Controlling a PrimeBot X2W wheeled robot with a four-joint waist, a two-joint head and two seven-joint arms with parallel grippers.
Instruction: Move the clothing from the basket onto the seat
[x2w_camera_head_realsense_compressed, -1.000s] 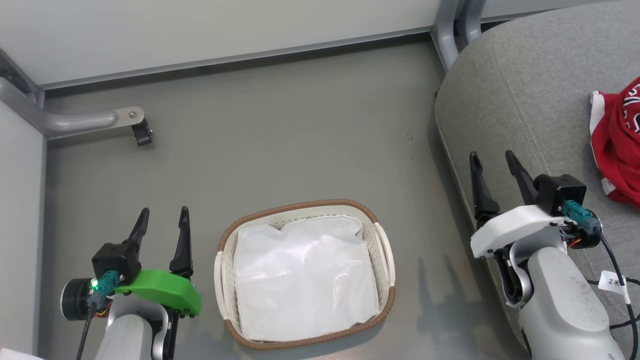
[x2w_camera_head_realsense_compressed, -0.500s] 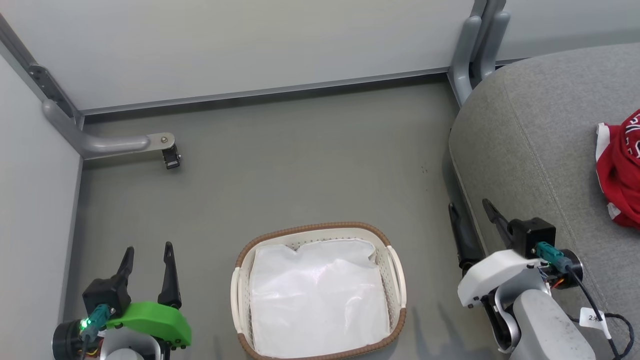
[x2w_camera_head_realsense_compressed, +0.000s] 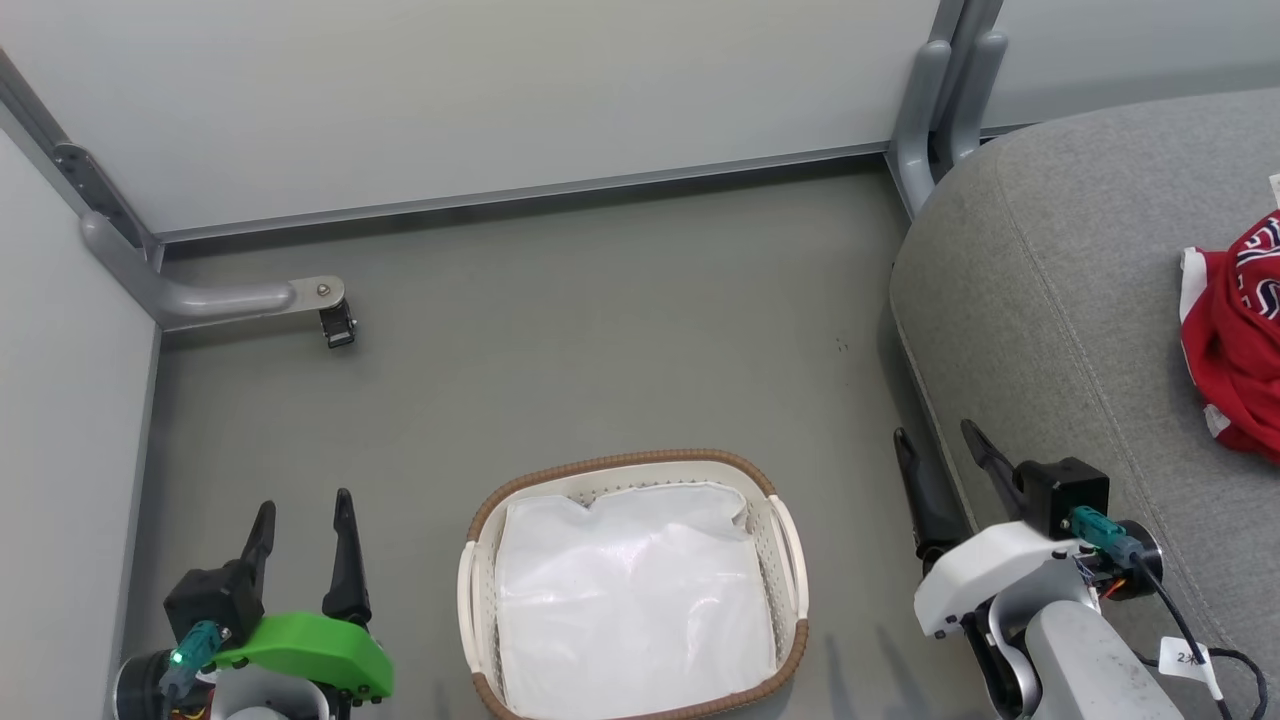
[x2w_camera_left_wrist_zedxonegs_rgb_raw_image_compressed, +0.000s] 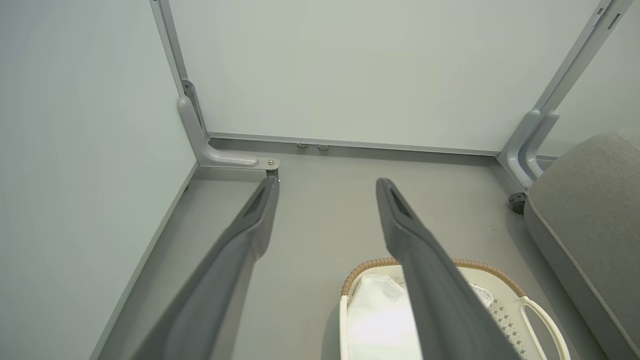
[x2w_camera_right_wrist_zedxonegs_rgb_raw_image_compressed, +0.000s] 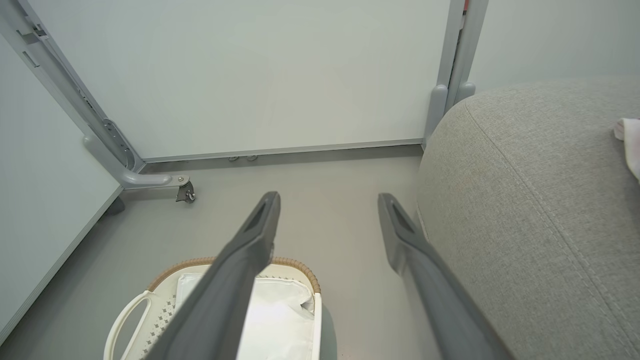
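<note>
The red clothing (x2w_camera_head_realsense_compressed: 1238, 350) lies bunched on the grey seat (x2w_camera_head_realsense_compressed: 1050, 290) at three o'clock, and the basket (x2w_camera_head_realsense_compressed: 620, 462) at six o'clock holds just its white liner (x2w_camera_head_realsense_compressed: 635, 590). The left gripper (x2w_camera_head_realsense_compressed: 304, 505) and right gripper (x2w_camera_head_realsense_compressed: 935, 433) flank it, jaws released and empty. I judge them still moving, with nothing lifted.

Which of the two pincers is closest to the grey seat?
The right pincer, on the white mount: it stands open at the edge of the seat. The left pincer, on the green mount, sits beyond the basket.
</note>
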